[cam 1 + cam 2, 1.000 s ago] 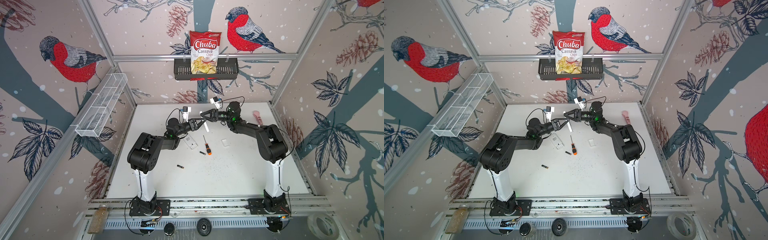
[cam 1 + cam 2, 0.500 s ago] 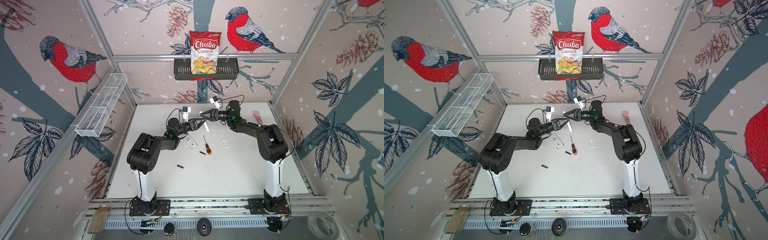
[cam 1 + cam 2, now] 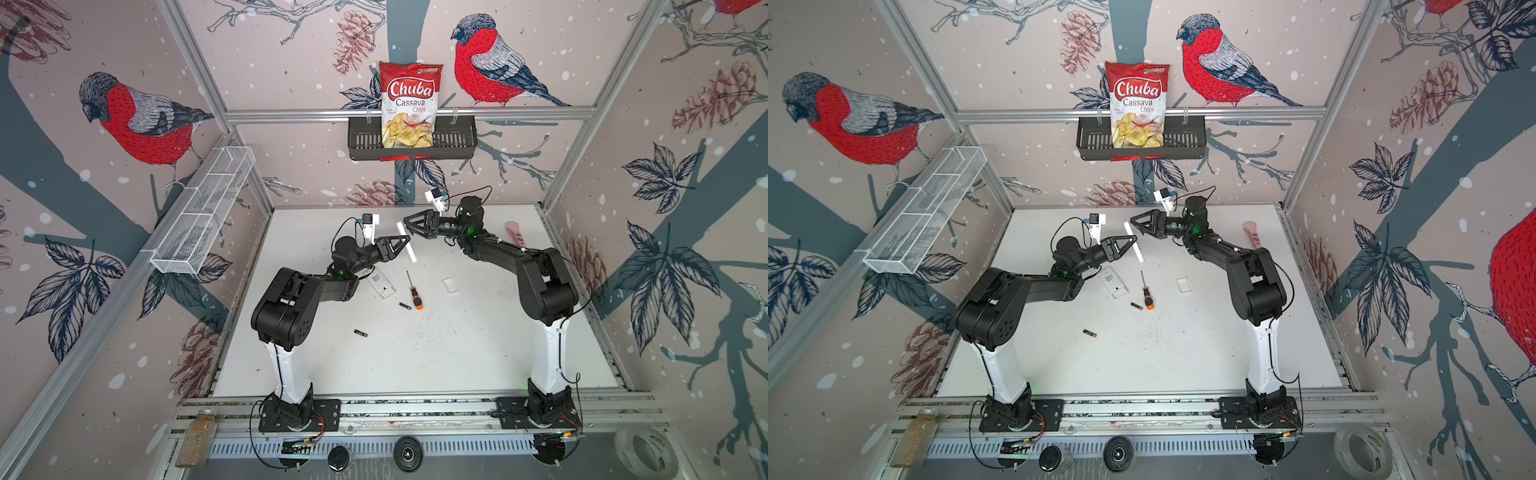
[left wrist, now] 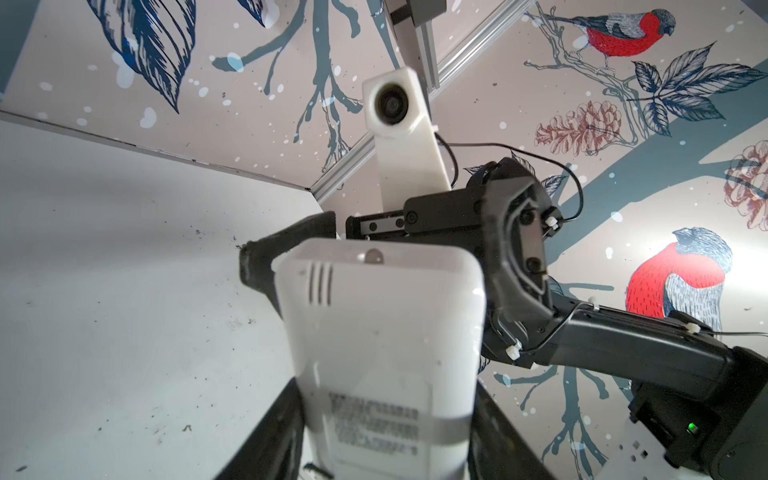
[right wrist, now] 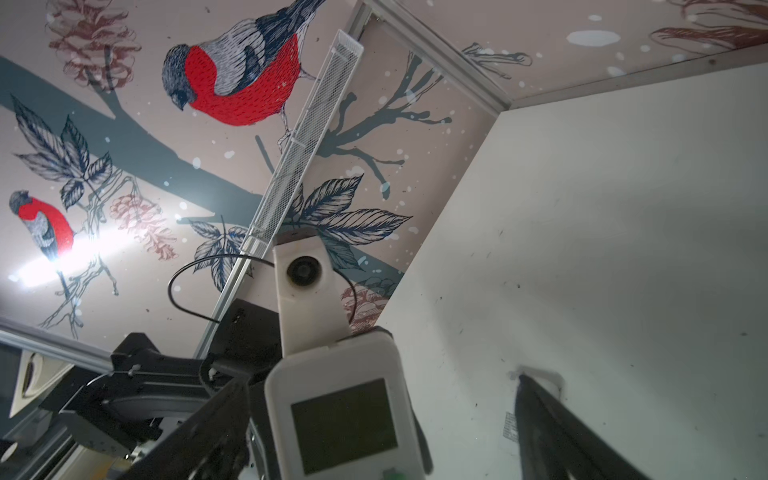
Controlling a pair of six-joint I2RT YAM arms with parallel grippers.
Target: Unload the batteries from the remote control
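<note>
A white remote control [image 3: 411, 254] [image 3: 1139, 254] hangs tilted above the back of the table, and my left gripper [image 3: 405, 247] [image 4: 384, 449] is shut on its middle. Its labelled back [image 4: 382, 332] faces the left wrist view; its display [image 5: 343, 426] faces the right wrist view. My right gripper [image 3: 409, 226] [image 5: 382, 386] stands open around the remote's upper end, with one finger [image 5: 548, 424] well clear of it. Two black batteries [image 3: 405, 306] [image 3: 360, 333] lie loose on the table, apart from both grippers.
An orange-and-black screwdriver [image 3: 414, 293] lies beside the nearer battery. A flat white device [image 3: 380, 284] rests under the left forearm, and a small white cover [image 3: 450, 285] to the right. A pink object [image 3: 515, 233] lies at the back right.
My right gripper has opened and let go of the remote's upper end. The left gripper still holds the remote in the same place.
</note>
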